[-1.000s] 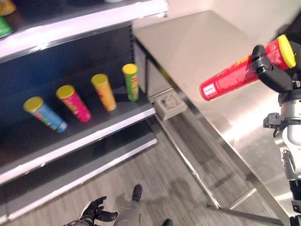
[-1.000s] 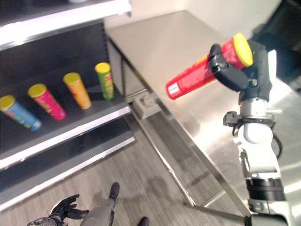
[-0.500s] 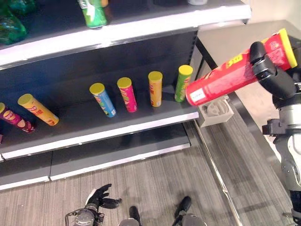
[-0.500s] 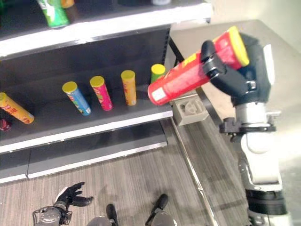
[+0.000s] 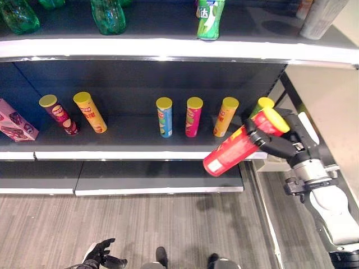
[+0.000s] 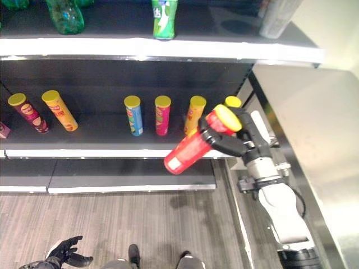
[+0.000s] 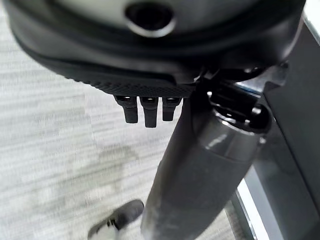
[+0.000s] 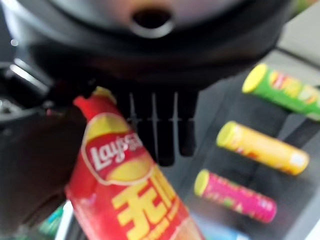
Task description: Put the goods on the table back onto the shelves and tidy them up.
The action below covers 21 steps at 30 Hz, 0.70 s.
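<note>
A red chip can (image 5: 231, 152) with a yellow lid hangs tilted, base down and to the left, in front of the right end of the middle shelf board (image 5: 129, 152). My right hand (image 5: 276, 143) is shut on its upper part, fingers wrapped round it, as the right wrist view shows on the red can (image 8: 129, 196). Just behind the lid stands a green can (image 5: 260, 106), partly hidden. My left hand (image 5: 101, 255) hangs low over the floor with its fingers spread and nothing in it.
On the middle shelf stand blue (image 5: 164, 117), pink (image 5: 193, 116) and orange (image 5: 225, 116) cans, with two more cans (image 5: 90, 111) and a pink box (image 5: 15, 121) further left. Green bottles (image 5: 108, 15) stand on the upper shelf. The steel table (image 6: 314, 129) lies to the right.
The whole view has swung from the table to face the shelves. My right hand still holds the red can, which now sits lower and tilts more steeply at the shelf's right end.
</note>
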{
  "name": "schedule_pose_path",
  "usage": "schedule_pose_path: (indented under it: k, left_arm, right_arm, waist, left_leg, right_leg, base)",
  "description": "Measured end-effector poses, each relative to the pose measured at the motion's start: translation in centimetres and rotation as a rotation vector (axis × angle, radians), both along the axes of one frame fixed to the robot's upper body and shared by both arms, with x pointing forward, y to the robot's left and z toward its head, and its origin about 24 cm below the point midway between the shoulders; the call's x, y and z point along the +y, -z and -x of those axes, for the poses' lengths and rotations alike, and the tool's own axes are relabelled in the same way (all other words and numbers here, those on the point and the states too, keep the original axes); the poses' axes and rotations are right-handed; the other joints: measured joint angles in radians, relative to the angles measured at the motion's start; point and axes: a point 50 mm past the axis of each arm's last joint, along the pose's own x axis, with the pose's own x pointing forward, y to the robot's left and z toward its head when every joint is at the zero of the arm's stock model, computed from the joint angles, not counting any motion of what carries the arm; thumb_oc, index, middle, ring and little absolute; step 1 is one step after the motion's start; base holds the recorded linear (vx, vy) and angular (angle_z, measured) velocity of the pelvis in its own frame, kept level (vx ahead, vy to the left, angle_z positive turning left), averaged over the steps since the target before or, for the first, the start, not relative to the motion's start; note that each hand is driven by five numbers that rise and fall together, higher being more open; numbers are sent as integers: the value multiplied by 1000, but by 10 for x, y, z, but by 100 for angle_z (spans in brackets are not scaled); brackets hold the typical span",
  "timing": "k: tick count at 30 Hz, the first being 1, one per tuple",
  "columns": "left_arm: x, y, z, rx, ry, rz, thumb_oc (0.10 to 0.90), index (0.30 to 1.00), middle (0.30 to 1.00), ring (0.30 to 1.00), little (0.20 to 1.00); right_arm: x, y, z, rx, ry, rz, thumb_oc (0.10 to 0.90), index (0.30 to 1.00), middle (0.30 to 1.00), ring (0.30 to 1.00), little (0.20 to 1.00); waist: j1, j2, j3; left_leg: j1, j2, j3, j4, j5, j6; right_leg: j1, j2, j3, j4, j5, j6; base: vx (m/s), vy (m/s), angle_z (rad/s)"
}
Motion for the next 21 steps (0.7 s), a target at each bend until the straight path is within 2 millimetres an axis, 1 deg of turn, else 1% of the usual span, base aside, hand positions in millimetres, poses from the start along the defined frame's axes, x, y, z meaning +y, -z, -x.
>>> schedule_pose_path:
  k: [1, 2, 3, 4, 5, 6, 7, 8, 9, 10, 11, 12, 13, 14, 15, 16, 17, 18, 19, 20, 21]
  left_arm:
    - [-11, 6, 9, 5, -42, 37, 800, 900, 900, 900, 900]
    - [-16, 9, 12, 15, -48, 54, 800, 900, 900, 900, 900]
    - [-23, 11, 13, 19, -47, 74, 800, 900, 900, 900, 900]
    - [-26, 13, 14, 20, -47, 85, 800, 900, 900, 900, 900]
    - [-25, 11, 12, 8, -55, 80, 800, 900, 900, 900, 900]
    - [-24, 9, 4, -13, -51, 73, 800, 900, 900, 900, 900]
    - [-26, 7, -4, -36, -40, 76, 800, 900, 900, 900, 900]
    - [-34, 6, -10, -56, -26, 93, 800, 900, 900, 900, 900]
    - [-35, 5, -14, -71, -28, 92, 800, 900, 900, 900, 900]
    - [-29, 3, -15, -91, -58, 89, 800, 900, 900, 900, 900]
    - [-27, 2, -15, -91, -64, 82, 800, 900, 900, 900, 900]
    - [-26, 3, -15, -89, -71, 78, 800, 900, 900, 900, 900]
    - [-25, 3, -13, -86, -75, 72, 800, 900, 900, 900, 900]
    - [-23, 5, -7, -66, -87, 61, 800, 900, 900, 900, 900]
    - [-24, 6, -5, -55, -89, 61, 800, 900, 900, 900, 900]
    - [-27, 7, -7, -49, -74, 63, 800, 900, 900, 900, 900]
    - [-29, 9, -4, -29, -61, 66, 800, 900, 900, 900, 900]
    - [-32, 11, 0, -14, -54, 74, 800, 900, 900, 900, 900]
    - [-28, 10, -3, -16, -49, 57, 800, 900, 900, 900, 900]
    - [-25, 8, -6, -26, -47, 49, 800, 900, 900, 900, 900]
    - [-24, 5, -16, -46, -25, 36, 800, 900, 900, 900, 900]
  right_arm:
    - [12, -1, -3, 1, -52, 10, 400, 300, 300, 300, 300]
    - [16, 2, -3, 13, -78, 17, 400, 300, 300, 300, 300]
    - [20, 5, -3, 28, -100, 28, 400, 300, 300, 300, 300]
    - [21, 7, -3, 36, -110, 42, 400, 300, 300, 300, 300]
    - [24, 9, -3, 42, -117, 57, 400, 300, 300, 300, 300]
    - [26, 11, -3, 50, -122, 69, 400, 300, 300, 300, 300]
    - [26, 11, -3, 59, -129, 100, 400, 300, 300, 300, 300]
    - [31, 14, -10, 72, -140, 158, 400, 300, 300, 300, 300]
    - [39, 14, -15, 73, -153, 186, 400, 300, 300, 300, 300]
    - [46, 16, -18, 76, -178, 213, 400, 300, 300, 300, 300]
    - [51, 17, -18, 77, -199, 237, 400, 300, 300, 300, 300]
    - [53, 18, -19, 79, -207, 237, 400, 300, 300, 300, 300]
    - [56, 19, -20, 79, -210, 226, 400, 300, 300, 300, 300]
    - [62, 22, -21, 74, -212, 198, 400, 300, 300, 300, 300]
    - [61, 22, -21, 73, -203, 203, 400, 300, 300, 300, 300]
    - [56, 21, -21, 66, -173, 232, 400, 300, 300, 300, 300]
    - [53, 23, -21, 65, -147, 239, 400, 300, 300, 300, 300]
    - [51, 22, -22, 62, -127, 250, 400, 300, 300, 300, 300]
    - [53, 26, -21, 58, -88, 217, 400, 300, 300, 300, 300]
    - [55, 27, -21, 53, -83, 202, 400, 300, 300, 300, 300]
    - [62, 26, -20, 33, -86, 202, 400, 300, 300, 300, 300]
  waist:
    - [6, 7, -6]
    - [7, 7, -6]
    - [1, 6, -7]
    - [7, 8, -6]
    - [5, 10, -7]
    - [3, 8, -5]
    - [3, 17, 1]
    - [25, 26, 18]
    - [32, 9, 39]
    - [38, 7, 41]
    - [40, 8, 44]
    - [44, 16, 44]
    - [45, 18, 44]
    - [39, 25, 44]
    - [28, 34, 47]
    - [16, 54, 58]
    - [14, 69, 59]
    - [-1, 82, 51]
    - [1, 37, 46]
    - [1, 17, 41]
    - [7, -6, 38]
  left_leg:
    - [-4, 16, 2, -22, 14, -21]
    - [-15, 21, -4, -27, 19, -28]
    - [-20, 25, -13, -30, 19, -35]
    - [-29, 26, -16, -28, 28, -39]
    - [-66, 28, -38, 9, 39, -41]
    - [-105, 27, -67, 48, 39, -42]
    - [-121, 28, -82, 68, 39, -44]
    - [-151, 33, -115, 100, 37, -81]
    - [-184, 42, -135, 160, 21, -110]
    - [-190, 69, -125, 178, 17, -108]
    - [-191, 113, -120, 161, 14, -110]
    - [-191, 156, -129, 136, 17, -116]
    - [-182, 178, -131, 118, 25, -128]
    - [-167, 236, -139, 69, 40, -152]
    - [-162, 259, -125, 45, 40, -151]
    - [-130, 266, -112, 17, 42, -155]
    - [-106, 255, -88, -13, 42, -154]
    - [-88, 242, -67, -38, 48, -153]
    - [-82, 175, -69, -37, 86, -160]
    - [-85, 125, -69, -32, 86, -137]
    - [-84, 44, -70, -31, 80, -88]
  right_leg:
    - [34, 39, 14, -107, 49, -2]
    - [46, 49, 8, -139, 64, -12]
    - [50, 57, 3, -154, 70, -16]
    - [46, 63, -2, -153, 71, -19]
    - [38, 73, -19, -153, 70, -24]
    - [30, 65, -33, -153, 66, -28]
    - [28, 64, -58, -153, 68, -40]
    - [40, 42, -94, -157, 77, -72]
    - [42, 25, -106, -161, 83, -76]
    - [38, 22, -104, -154, 75, -75]
    - [42, 18, -104, -153, 71, -76]
    - [44, 13, -105, -150, 75, -66]
    - [44, 13, -102, -150, 77, -63]
    - [46, 11, -104, -152, 74, -49]
    - [54, 9, -112, -152, 75, -38]
    - [79, -8, -126, -153, 91, -3]
    - [98, -22, -133, -153, 93, 26]
    - [111, -34, -141, -153, 89, 45]
    - [114, -101, -137, -153, 92, 67]
    - [111, -141, -136, -150, 104, 57]
    - [104, -234, -131, -111, 134, 38]
  base:
    - [-20, -159, 1]
    - [-36, -89, 5]
    - [-113, -69, 18]
    - [-138, -82, 33]
    - [-96, -48, 51]
    - [-80, 4, 76]
    - [-52, 169, 87]
    - [-52, 167, 69]
    - [7, 218, 47]
    - [15, 150, 25]
    - [62, 338, 21]
    - [60, 265, 10]
    - [50, 180, -4]
    - [103, 221, 1]
    - [144, 331, 18]
    - [194, 455, 24]
    - [149, 345, 21]
    - [150, 364, 15]
    - [142, 393, 25]
    - [110, 377, 45]
    - [65, 254, 43]
